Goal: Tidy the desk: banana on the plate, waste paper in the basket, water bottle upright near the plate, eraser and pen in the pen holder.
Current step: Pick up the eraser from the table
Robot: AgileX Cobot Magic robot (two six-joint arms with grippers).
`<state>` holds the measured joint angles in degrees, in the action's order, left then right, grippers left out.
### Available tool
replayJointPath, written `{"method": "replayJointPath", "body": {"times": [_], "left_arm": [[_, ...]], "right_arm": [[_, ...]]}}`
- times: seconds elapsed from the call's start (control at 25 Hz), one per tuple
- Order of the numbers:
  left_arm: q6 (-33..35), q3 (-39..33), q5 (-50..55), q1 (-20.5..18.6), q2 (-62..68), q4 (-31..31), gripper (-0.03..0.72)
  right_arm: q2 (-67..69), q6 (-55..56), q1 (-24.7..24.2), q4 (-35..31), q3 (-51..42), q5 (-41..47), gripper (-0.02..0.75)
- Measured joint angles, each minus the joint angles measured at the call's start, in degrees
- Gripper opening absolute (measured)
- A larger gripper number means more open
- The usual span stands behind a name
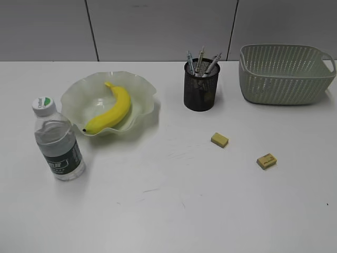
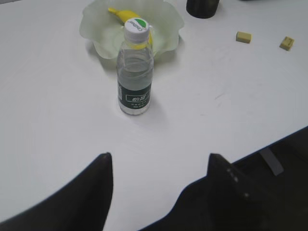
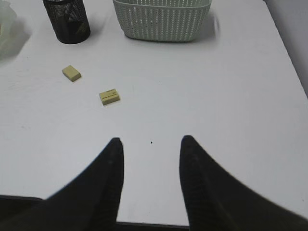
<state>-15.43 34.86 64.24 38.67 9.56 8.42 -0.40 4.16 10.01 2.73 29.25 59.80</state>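
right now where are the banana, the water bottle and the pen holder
banana (image 1: pixel 113 110), exterior view, middle of its yellow body in the plate
water bottle (image 2: pixel 135 91), left wrist view, dark green label
pen holder (image 1: pixel 200 89), exterior view, front of the black mesh wall

Your exterior camera looks down at a slant across the table (image 1: pixel 168 211) toward the back wall. Your left wrist camera faces the water bottle (image 2: pixel 135 72) from close by; your right wrist camera faces the basket (image 3: pixel 162 19). All three share the pen holder (image 1: pixel 201 84)
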Motion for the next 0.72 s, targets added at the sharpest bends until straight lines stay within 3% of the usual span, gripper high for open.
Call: {"method": "replayJointPath", "body": {"times": [0.24,0.36,0.52,0.72], "left_arm": [[-0.26,-3.77,-2.37,0.00,-6.68,-0.59,0.413],[-0.26,-3.88,-2.68,0.00,-8.27,-0.59,0.399],[-0.26,-3.95,-2.93,-0.63,-9.15,-0.59,0.394],[-0.26,-3.95,-2.92,-8.85,-9.91,0.84,0.391]], "right_arm": [[1.90,-2.93,0.00,-2.33,1.31,-2.87,0.319],[11.39,-5.27,0.00,-4.20,2.74,-6.85,0.319],[35.81,-6.09,0.00,-4.25,5.83,-11.14,0.336],[70.05,-6.38,0.00,-5.26,14.49,-19.11,0.431]]}}
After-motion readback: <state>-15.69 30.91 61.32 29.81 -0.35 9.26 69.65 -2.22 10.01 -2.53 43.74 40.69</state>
